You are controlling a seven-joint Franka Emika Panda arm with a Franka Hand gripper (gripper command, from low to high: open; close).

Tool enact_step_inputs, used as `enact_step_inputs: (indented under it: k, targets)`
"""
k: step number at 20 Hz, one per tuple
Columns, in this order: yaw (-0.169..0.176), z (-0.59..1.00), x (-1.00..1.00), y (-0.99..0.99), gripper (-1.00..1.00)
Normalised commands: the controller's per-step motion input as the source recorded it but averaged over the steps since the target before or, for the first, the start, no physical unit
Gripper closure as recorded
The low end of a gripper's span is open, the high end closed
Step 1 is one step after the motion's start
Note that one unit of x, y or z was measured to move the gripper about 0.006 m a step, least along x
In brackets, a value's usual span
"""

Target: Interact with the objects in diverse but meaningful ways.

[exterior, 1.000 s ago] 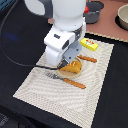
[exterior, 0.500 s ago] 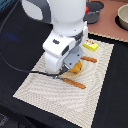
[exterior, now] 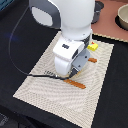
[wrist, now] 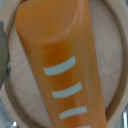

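The wrist view is filled by a golden bread loaf [wrist: 62,65] with pale score marks, lying on a round tan plate [wrist: 111,75]. The camera is very close above it. In the exterior view my gripper [exterior: 71,70] is low over the striped placemat [exterior: 50,95], and the white hand hides the loaf, the plate and the fingertips. The jaws are part open. A yellow packet block [exterior: 93,46] lies just beyond the hand. An orange-handled piece of cutlery [exterior: 76,83] lies in front of it, and another orange handle [exterior: 93,60] shows beside the hand.
A dark grey pot and a cream bowl stand on a reddish surface at the back, on the exterior view's right. A black cable [exterior: 22,40] loops from the arm down to the mat. Dark tabletop surrounds the placemat.
The arm has come down closer to the mat over the plate. The bread, visible under the hand a second ago, is now covered in the exterior view.
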Motion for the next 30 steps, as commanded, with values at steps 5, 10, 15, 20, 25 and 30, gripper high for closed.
enact_step_inputs:
  k: [5, 10, 15, 20, 25, 30]
  targets:
    - [0.137, -0.01, -0.09, 0.00, -1.00]
    - [0.103, -0.15, -0.05, -0.04, 1.00]
    - [0.086, -0.18, 0.00, -0.04, 1.00]
    - [0.073, -0.22, 0.03, -0.02, 1.00]
    - [0.049, 0.07, 0.11, -0.01, 1.00]
    - [0.000, 1.00, -0.01, -0.01, 1.00]
